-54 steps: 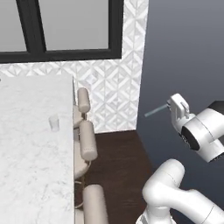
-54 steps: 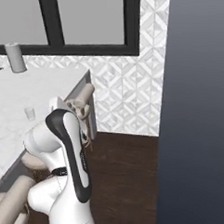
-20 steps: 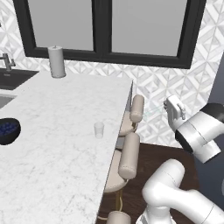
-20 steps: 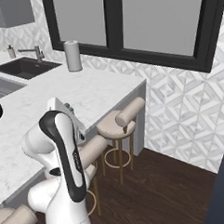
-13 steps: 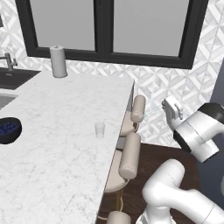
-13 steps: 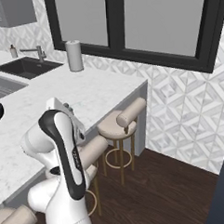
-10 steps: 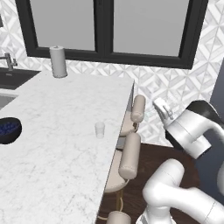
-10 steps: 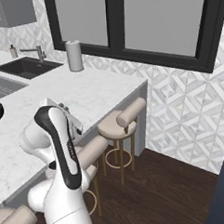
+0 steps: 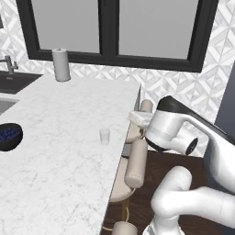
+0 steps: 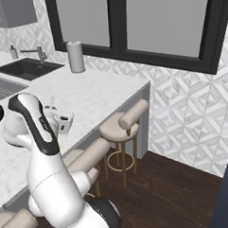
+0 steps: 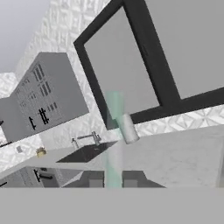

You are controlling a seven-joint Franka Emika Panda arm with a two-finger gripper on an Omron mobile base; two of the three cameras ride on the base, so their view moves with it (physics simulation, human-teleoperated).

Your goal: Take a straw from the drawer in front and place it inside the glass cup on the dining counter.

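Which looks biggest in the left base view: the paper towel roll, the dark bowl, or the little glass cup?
1. Paper towel roll and dark bowl: look about alike, and the bowl is cut off by the picture edge, so no ranking.
2. Glass cup: clearly smallest.

Glossy white rounded arm links, dark joints.

Even, soft rendered light, bright on the long white grey-veined marble counter [image 9: 69, 137]; shadows are faint, with no glare. The hand view looks coarse and tilted.
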